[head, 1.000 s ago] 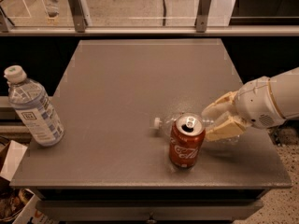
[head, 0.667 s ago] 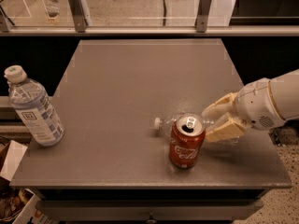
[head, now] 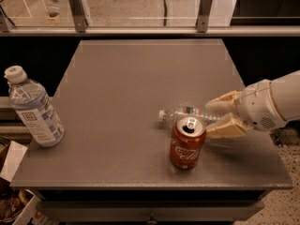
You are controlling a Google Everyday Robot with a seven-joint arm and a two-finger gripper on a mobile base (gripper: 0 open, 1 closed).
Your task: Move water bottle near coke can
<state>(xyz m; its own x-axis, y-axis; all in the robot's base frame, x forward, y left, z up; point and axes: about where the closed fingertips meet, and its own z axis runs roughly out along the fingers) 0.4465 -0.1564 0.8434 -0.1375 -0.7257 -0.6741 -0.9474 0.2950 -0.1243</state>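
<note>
At the left edge of the surface stands the larger bottle with the blue-white label. It is upright and well apart from everything else. You do not need it, so leave it alone.

Further right, the water bottle lies on its side, with the white cap pointing left, just behind the coke can. The two look almost touching, but the can hides the lower side of the bottle, so you cannot tell if they really touch. The can stands upright near the front edge of the surface.

At the right, the claw reaches in from the side and sits at the base end of the water bottle. It does not clamp the bottle but only lies open around it.

In my judgement the bottle is already near enough to the can, so the step in hand is to finish the placing cleanly. The grip on the bottle is already loosened. A round ribbed bottle lying down probably rolls easily, either against the can or away from it. Now draw the claw straight back to the right, along the length of the bottle and not sideways, so that you neither drag the bottle nor knock the can over.
</note>
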